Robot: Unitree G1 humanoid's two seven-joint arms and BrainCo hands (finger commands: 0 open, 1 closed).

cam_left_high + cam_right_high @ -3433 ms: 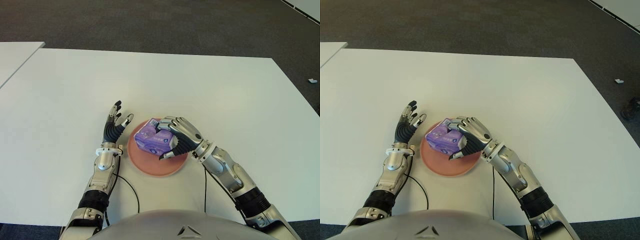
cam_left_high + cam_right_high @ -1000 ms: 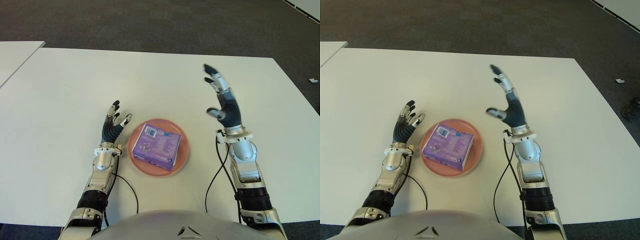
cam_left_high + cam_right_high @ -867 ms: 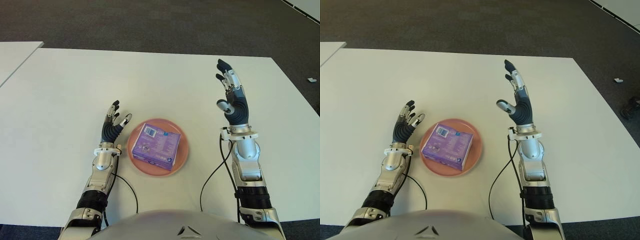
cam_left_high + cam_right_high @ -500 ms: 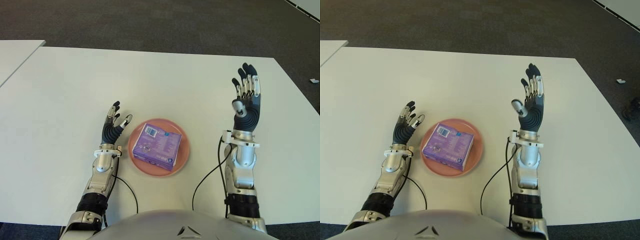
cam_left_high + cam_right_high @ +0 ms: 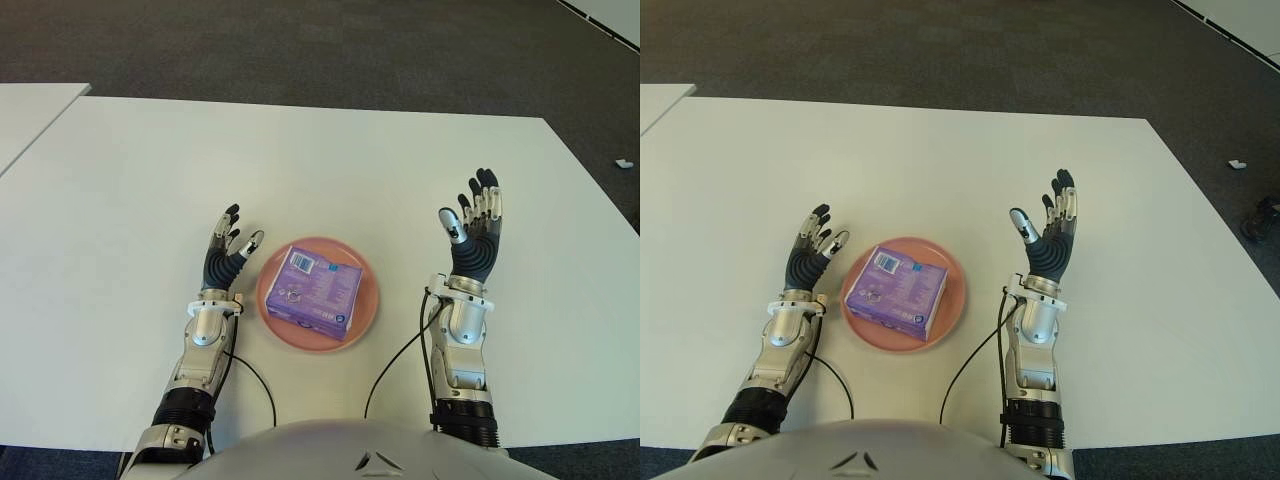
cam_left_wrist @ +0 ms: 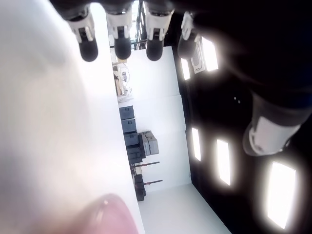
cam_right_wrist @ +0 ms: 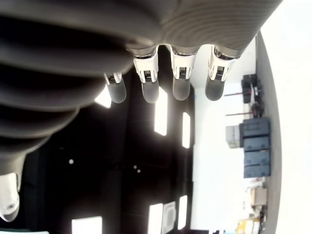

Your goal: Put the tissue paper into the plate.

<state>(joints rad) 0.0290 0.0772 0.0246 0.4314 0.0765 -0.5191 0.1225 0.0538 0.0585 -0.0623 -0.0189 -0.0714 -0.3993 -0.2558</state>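
With the tissue paper (image 5: 317, 291) lying flat inside the plate (image 5: 367, 301), the right hand (image 5: 473, 238) hovers empty, fingers spread, right of it; the left hand (image 5: 226, 256) shows open just left, job apparently done.

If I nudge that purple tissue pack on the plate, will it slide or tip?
The tissue pack lies flat and low on the plate, so tipping seems unlikely. Its glossy wrapper probably slides easily. It likely feels light and squashy, denting under fingers.
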